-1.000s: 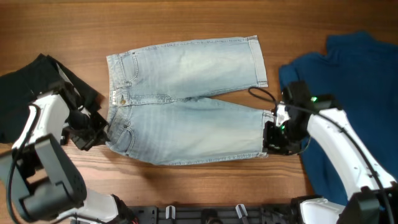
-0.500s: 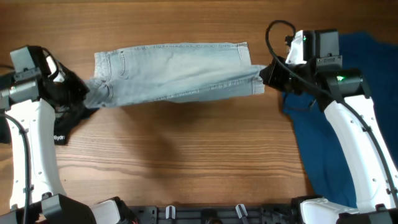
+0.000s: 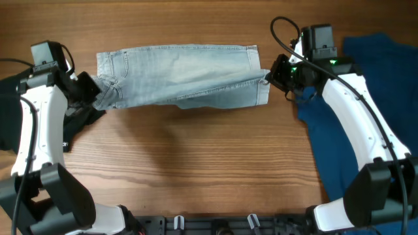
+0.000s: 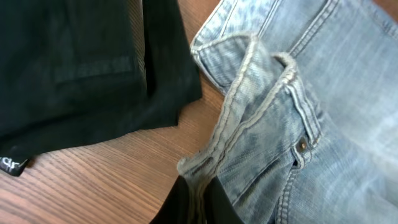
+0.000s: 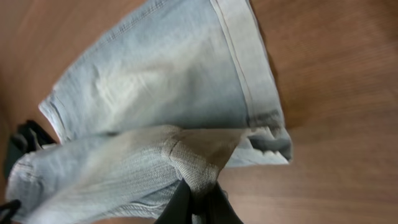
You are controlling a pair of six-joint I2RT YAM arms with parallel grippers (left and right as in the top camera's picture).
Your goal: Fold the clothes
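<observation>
Two arms, one garment between them.

Overhead: jeans (image 3: 179, 81) stretched between the tools, doubled lengthwise, one leg over the other. Left tool (image 3: 93, 91) grips the waist end, right tool (image 3: 268, 77) the leg end. The top layer sags along the near edge and is not yet flat. I judge the first fold nearly made. What remains is setting down, letting go, a crosswise fold, then the other two pieces. Black garment (image 3: 16, 104) lies just outboard of the left tool, untouched. Dark-blue garment (image 3: 369, 98) lies outboard of and behind the right tool, also untouched. Bare tabletop (image 3: 196, 163) runs wide on the arm-base side of both tools, so there is plenty of room to draw back. The far side is tighter.

Left wrist: waistband (image 4: 249, 118) bunched and running down into the narrow, clamped fingers. The black cloth's edge sits just beside the denim, close ahead of the tool. Snag risk there.

Right wrist: tool pinched tight on a turned-over corner of the upper leg. The lower leg's hem (image 5: 245, 68) lies flat ahead. Open wood to one side.
</observation>
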